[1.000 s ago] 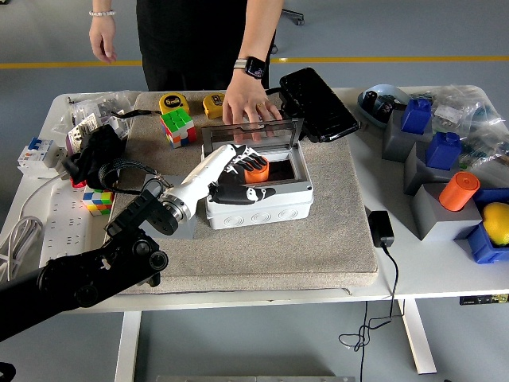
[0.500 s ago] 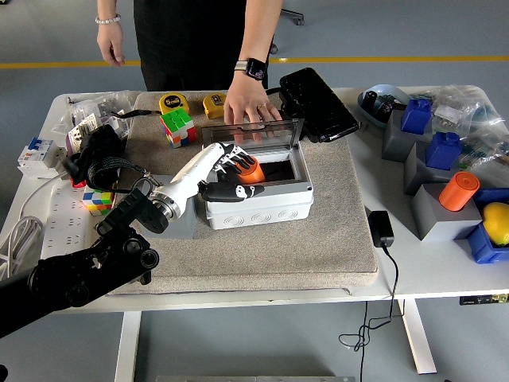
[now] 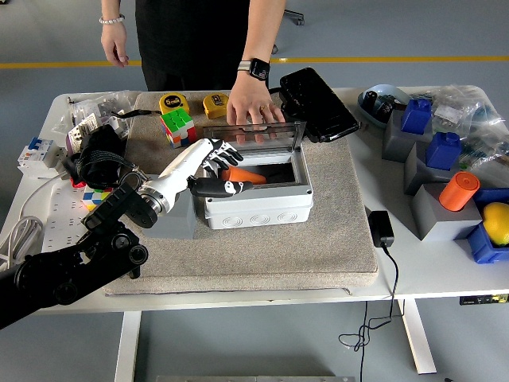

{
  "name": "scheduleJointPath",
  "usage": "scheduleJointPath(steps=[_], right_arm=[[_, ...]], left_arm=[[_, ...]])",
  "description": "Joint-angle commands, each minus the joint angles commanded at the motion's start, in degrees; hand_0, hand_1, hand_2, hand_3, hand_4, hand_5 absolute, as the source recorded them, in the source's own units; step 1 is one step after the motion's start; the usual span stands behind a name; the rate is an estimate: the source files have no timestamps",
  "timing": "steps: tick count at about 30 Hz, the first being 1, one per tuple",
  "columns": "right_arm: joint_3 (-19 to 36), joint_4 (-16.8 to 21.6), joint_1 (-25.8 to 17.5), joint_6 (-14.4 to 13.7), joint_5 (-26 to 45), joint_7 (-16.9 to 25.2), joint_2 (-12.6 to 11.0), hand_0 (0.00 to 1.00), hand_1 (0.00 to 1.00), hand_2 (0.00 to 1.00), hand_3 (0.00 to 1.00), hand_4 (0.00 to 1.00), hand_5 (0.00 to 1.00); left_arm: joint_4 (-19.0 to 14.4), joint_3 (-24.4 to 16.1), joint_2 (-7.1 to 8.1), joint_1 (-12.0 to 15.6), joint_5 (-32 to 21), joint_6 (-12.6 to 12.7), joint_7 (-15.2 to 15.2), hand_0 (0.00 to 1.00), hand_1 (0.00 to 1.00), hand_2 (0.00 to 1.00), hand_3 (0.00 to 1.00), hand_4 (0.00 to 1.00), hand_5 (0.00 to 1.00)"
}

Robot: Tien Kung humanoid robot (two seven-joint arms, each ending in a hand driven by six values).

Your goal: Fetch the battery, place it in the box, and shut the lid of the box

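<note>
Item: orange cylindrical battery [image 3: 241, 174], lay inside the open grey plastic box [image 3: 256, 193] on the beige mat [image 3: 334, 231]. Left hand [image 3: 215, 169] sat over the box's left rim, fingers [image 3: 226, 151] spread, gripping nothing. A person's hand [image 3: 253, 109] pressed the raised clear lid [image 3: 254, 134] (watch on wrist).

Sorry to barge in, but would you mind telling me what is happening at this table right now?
The robot's left hand is at the left rim of an open grey box on the mat, its fingers spread and holding nothing. An orange battery lies tilted inside the box. A person at the far side rests a hand on the raised clear lid, which is not yet closed. The right arm is out of view.
</note>
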Motion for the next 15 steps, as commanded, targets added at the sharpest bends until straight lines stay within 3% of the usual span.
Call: scheduleJointPath(steps=[7, 15], right_arm=[[-0.2, -0.1, 0.0, 0.0, 0.1, 0.0, 0.0, 0.605, 0.629, 0.592, 0.559, 0.903, 0.459], [-0.2, 0.0, 0.1, 0.0, 0.1, 0.0, 0.0, 0.605, 0.629, 0.592, 0.559, 0.903, 0.459]], left_arm=[[-2.9, -2.3, 0.39, 0.2, -0.3, 0.3, -0.5, 0.358, 0.547, 0.586, 0.577, 0.908, 0.317], [-4.3, -4.9, -0.25, -0.4, -4.4, 5.1, -7.8, 0.400, 0.566, 0.575, 0.575, 0.908, 0.317]])
